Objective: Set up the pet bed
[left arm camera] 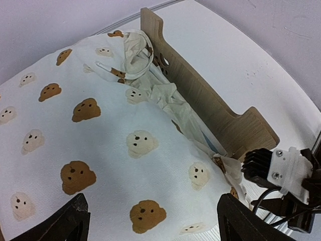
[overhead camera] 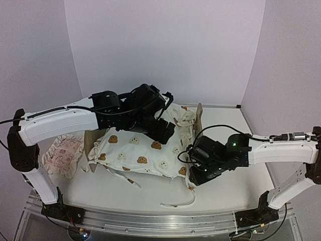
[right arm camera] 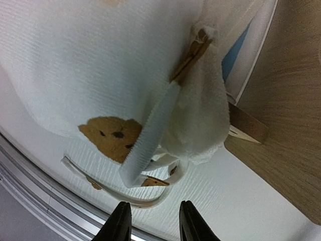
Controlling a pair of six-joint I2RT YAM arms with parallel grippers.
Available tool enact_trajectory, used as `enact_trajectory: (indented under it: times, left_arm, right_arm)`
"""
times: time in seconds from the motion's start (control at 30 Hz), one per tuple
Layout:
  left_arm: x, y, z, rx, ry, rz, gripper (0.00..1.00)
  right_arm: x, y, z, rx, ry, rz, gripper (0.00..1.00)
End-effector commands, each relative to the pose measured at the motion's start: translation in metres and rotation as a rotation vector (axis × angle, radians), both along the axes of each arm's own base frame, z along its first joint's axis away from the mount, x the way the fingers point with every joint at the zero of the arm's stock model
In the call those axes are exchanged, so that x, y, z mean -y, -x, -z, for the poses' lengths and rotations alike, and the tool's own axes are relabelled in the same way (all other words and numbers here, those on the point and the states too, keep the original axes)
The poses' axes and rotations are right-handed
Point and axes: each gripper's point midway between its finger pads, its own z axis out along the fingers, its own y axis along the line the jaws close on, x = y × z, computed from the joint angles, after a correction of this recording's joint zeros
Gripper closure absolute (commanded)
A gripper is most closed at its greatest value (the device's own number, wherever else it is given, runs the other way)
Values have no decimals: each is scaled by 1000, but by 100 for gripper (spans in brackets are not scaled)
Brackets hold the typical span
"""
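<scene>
Two empty grippers we see at the pet bed (overhead camera: 198, 118) — left gripper (left arm camera: 153, 221) wide, right gripper (right arm camera: 153, 221) narrowly parted; white table (overhead camera: 150, 193) beneath, lilac walls (overhead camera: 165, 45) behind.

This is a robotics lab test cell, not a home. A white worktop (overhead camera: 225, 186) stands boxed in by plain pale backdrop walls (overhead camera: 165, 45). Two white-and-black robot arms (overhead camera: 60, 123) are bolted to an aluminium rail (overhead camera: 150, 218) along its near edge, with loose cables (overhead camera: 220, 127) trailing. Among the household things are a small pet bed (overhead camera: 198, 116), a printed quilt (overhead camera: 135, 150) and a pink patterned cloth.
</scene>
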Motion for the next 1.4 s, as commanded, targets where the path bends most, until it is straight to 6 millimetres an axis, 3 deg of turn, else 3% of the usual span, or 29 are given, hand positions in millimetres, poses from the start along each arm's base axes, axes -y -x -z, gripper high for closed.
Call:
enact_trajectory:
  times: [0.0, 0.33, 0.5, 0.63, 0.7, 1.1, 1.27, 1.37]
  left_arm:
    - [6, 6, -13, 12, 73, 38, 12]
    - [-20, 15, 6, -17, 68, 2, 14]
    - [-26, 18, 9, -24, 76, 0, 16]
    - [-28, 20, 9, -23, 86, 7, 19]
    - [-27, 21, 9, -25, 88, 16, 21]
    - [-10, 24, 11, -21, 100, 90, 27]
    - [4, 30, 17, -24, 101, 164, 27]
    - [11, 34, 21, -14, 87, 208, 26]
  right_arm:
    - [-29, 1, 4, -12, -113, -9, 67]
    - [-45, -8, 11, 23, -137, -25, 69]
    - [-45, -13, 13, 44, -133, -11, 78]
    - [-41, -14, 10, 61, -136, 3, 95]
    - [-35, -15, 2, 80, -134, 16, 100]
    - [10, -22, -84, 230, -125, 53, 100]
    - [16, -40, -106, 355, -78, 61, 100]
    - [18, -60, -130, 481, -16, 73, 100]
